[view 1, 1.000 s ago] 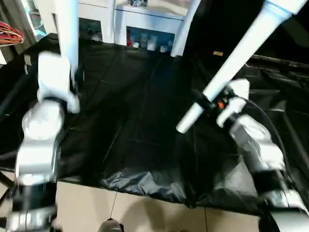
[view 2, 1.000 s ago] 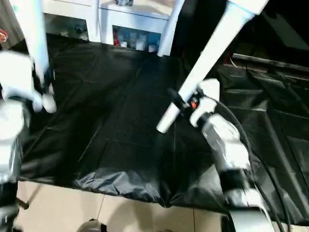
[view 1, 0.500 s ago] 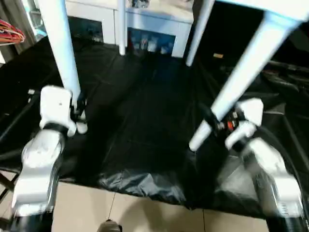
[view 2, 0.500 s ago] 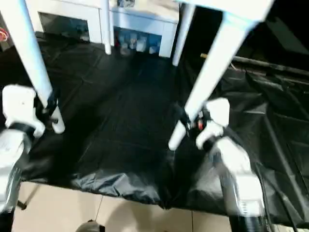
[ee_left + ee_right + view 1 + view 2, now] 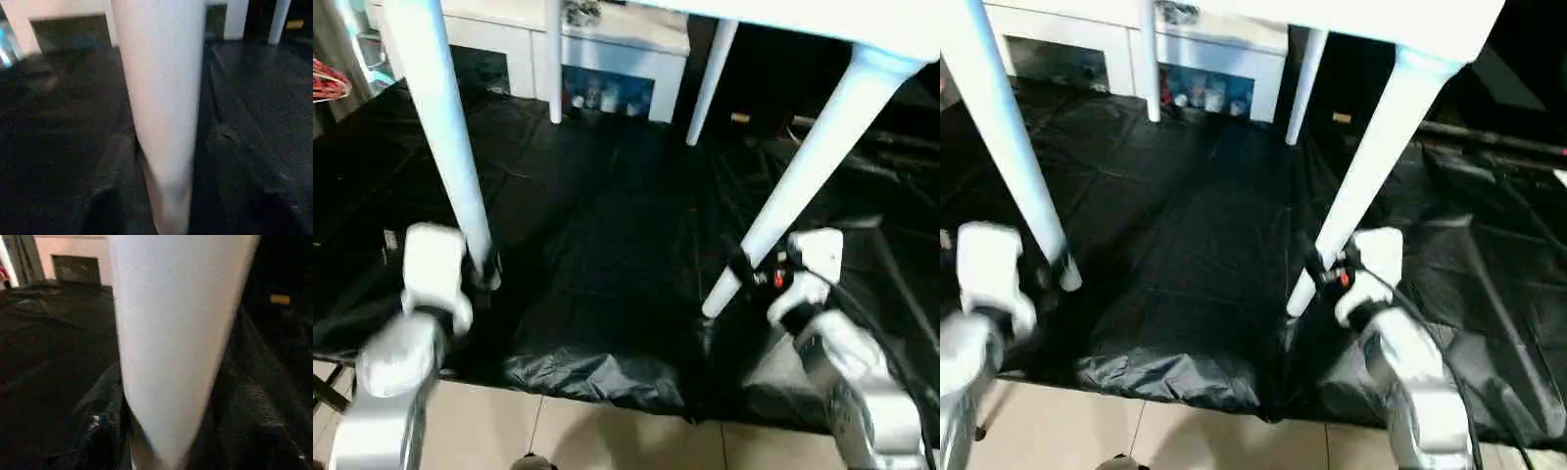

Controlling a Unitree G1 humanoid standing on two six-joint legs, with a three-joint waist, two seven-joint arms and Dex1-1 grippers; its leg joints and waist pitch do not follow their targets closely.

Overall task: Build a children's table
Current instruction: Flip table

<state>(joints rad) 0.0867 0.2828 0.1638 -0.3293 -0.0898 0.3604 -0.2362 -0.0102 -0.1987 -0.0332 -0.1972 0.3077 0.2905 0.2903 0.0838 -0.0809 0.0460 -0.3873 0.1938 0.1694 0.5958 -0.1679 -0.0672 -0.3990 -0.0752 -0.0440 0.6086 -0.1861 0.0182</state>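
Black sheeting (image 5: pixel 607 245) covers the floor under me. My left gripper (image 5: pixel 481 269) and right gripper (image 5: pixel 744 269) each clasp a leg of the children's table (image 5: pixel 822 147), now lowered upright, where earlier it hung tilted.

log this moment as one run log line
phase: table upright on black sheet | left gripper at near-left leg | right gripper at near-right leg | far legs down

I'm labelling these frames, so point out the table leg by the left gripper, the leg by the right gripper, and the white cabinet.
Left near leg (image 5: pixel 445 127): left eye view, mid shaft.
Right near leg (image 5: pixel 808 171): left eye view, mid shaft.
White cabinet (image 5: pixel 607 44): left eye view, top front edge.
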